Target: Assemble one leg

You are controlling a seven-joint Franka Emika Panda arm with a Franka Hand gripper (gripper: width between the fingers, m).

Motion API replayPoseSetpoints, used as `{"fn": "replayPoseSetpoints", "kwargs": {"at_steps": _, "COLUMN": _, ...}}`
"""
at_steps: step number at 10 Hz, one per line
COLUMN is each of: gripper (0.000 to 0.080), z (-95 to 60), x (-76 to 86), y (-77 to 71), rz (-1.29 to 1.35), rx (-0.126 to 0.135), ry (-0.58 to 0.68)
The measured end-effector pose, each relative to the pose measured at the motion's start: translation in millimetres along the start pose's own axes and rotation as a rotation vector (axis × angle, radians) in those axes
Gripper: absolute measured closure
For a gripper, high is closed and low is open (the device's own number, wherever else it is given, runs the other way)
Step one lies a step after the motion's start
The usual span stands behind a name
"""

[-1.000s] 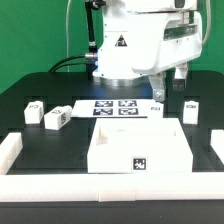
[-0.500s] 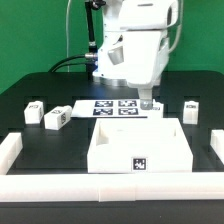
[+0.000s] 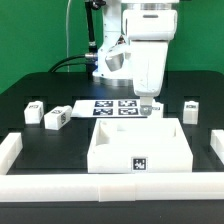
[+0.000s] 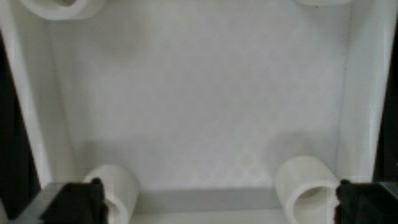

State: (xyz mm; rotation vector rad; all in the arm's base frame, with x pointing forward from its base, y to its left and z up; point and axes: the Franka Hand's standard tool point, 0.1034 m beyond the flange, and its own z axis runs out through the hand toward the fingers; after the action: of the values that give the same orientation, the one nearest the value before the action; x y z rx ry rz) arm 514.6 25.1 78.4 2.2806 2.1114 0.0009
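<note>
So from where I stood, the gripper (image 3: 147,104) hung low over the far edge of the big white panel (image 3: 137,150), right where the panel's back wall sits beside the marker board (image 3: 115,108). The wrist view looked straight down into the panel, round sockets (image 4: 111,190) in its corners. There the gripper (image 4: 222,200) had its fingers (image 4: 75,200) spread wide with nothing between them, so it was released and empty.

The closest leg (image 3: 190,108) I could see sat right beside the gripper, toward the exterior view's right and nearly touching it. Another leg (image 3: 55,120) and a third leg (image 3: 34,109) were much farther away on the opposite side. A fourth sat on the black table, farther off to the exterior view's right.

My read is that no leg was fitted yet, so this was the reach-for-the-panel stage. Next it'd need to go down into the white panel.
</note>
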Motion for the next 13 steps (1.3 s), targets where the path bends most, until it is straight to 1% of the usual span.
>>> {"fn": "replayPoseSetpoints", "kwargs": {"at_steps": 1, "gripper": 0.015, "z": 1.0, "x": -2.1, "y": -1.8, "rz": -0.023, "rx": 0.001, "ry": 0.001}}
{"fn": "replayPoseSetpoints", "kwargs": {"at_steps": 2, "gripper": 0.015, "z": 6.2, "x": -11.0, "y": -11.9, "rz": -0.068, "rx": 0.012, "ry": 0.004}}
{"fn": "replayPoseSetpoints", "kwargs": {"at_steps": 3, "gripper": 0.015, "z": 16.1, "x": -20.0, "y": -28.1, "rz": -0.084, "rx": 0.012, "ry": 0.011}}
{"fn": "replayPoseSetpoints", "kwargs": {"at_steps": 4, "gripper": 0.015, "z": 27.6, "x": -25.9, "y": -44.9, "rz": -0.079, "rx": 0.028, "ry": 0.015}}
{"fn": "replayPoseSetpoints", "kwargs": {"at_steps": 5, "gripper": 0.015, "z": 38.9, "x": -30.2, "y": -56.5, "rz": -0.081, "rx": 0.043, "ry": 0.02}}
{"fn": "replayPoseSetpoints", "kwargs": {"at_steps": 6, "gripper": 0.015, "z": 51.6, "x": -33.9, "y": -64.6, "rz": -0.09, "rx": 0.046, "ry": 0.029}}
{"fn": "replayPoseSetpoints", "kwargs": {"at_steps": 7, "gripper": 0.015, "z": 62.2, "x": -35.0, "y": -69.4, "rz": -0.091, "rx": 0.054, "ry": 0.034}}
{"fn": "replayPoseSetpoints", "kwargs": {"at_steps": 8, "gripper": 0.015, "z": 67.9, "x": -31.7, "y": -69.3, "rz": -0.097, "rx": 0.06, "ry": 0.037}}
{"fn": "replayPoseSetpoints", "kwargs": {"at_steps": 10, "gripper": 0.015, "z": 67.1, "x": -25.9, "y": -65.3, "rz": -0.105, "rx": 0.053, "ry": 0.038}}
{"fn": "replayPoseSetpoints", "kwargs": {"at_steps": 13, "gripper": 0.015, "z": 67.9, "x": -26.9, "y": -66.9, "rz": -0.1, "rx": 0.053, "ry": 0.039}}
